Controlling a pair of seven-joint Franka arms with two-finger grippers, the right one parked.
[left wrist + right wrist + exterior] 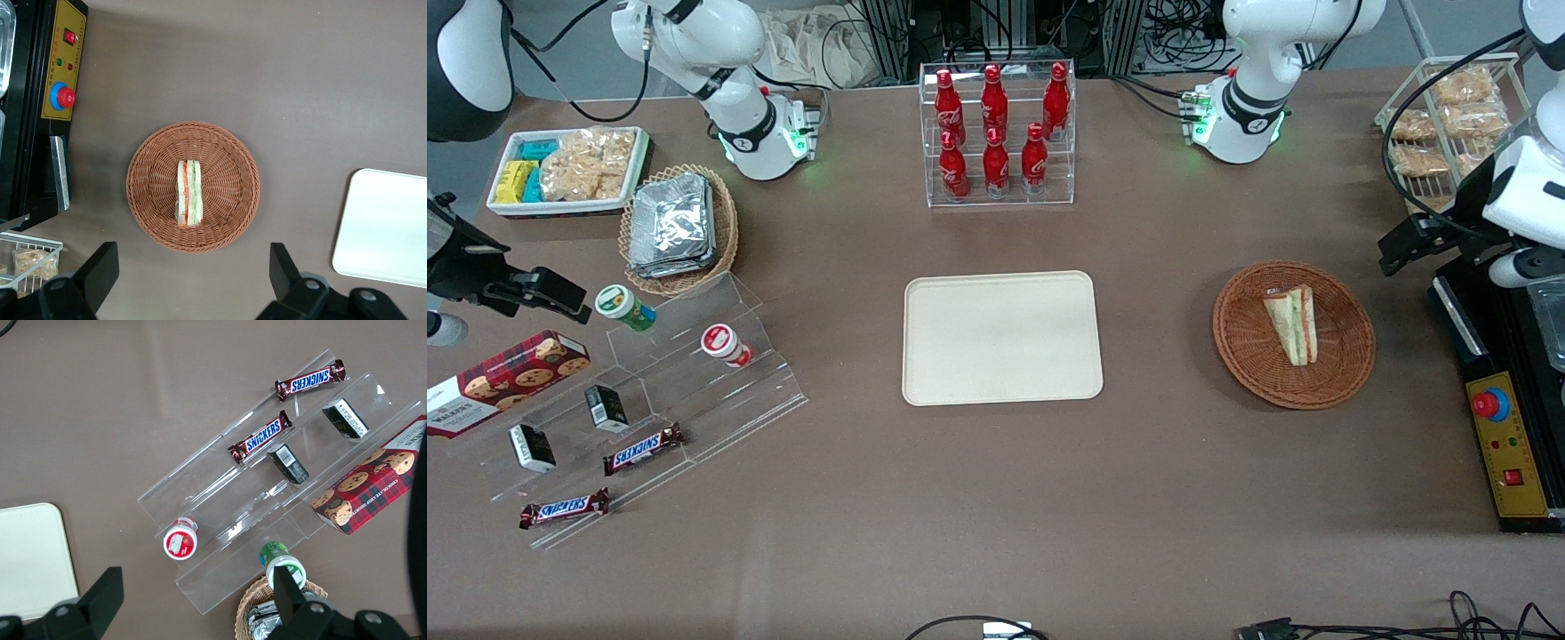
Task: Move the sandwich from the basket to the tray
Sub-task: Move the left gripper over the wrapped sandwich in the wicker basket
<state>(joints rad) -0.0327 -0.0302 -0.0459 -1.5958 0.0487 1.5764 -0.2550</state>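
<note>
The sandwich (1294, 322) (189, 193), a white wedge with green and red-orange layers, lies in the round reddish-brown basket (1245, 356) (153, 200). The cream tray (1001, 338) (390, 227) lies flat at mid-table, beside the basket toward the parked arm's end, with nothing on it. My gripper (1405, 242) (192, 270) hangs high over the table toward the working arm's end, looking down on the basket. Its black fingers (100, 267) stand wide open with only bare tablecloth between them, just off the basket's rim.
A black control box (1503, 444) with a red button sits next to the basket at the working arm's end. A wire rack of snack packets (1449, 124) stands farther back. A clear rack of red bottles (996, 133) stands farther from the camera than the tray.
</note>
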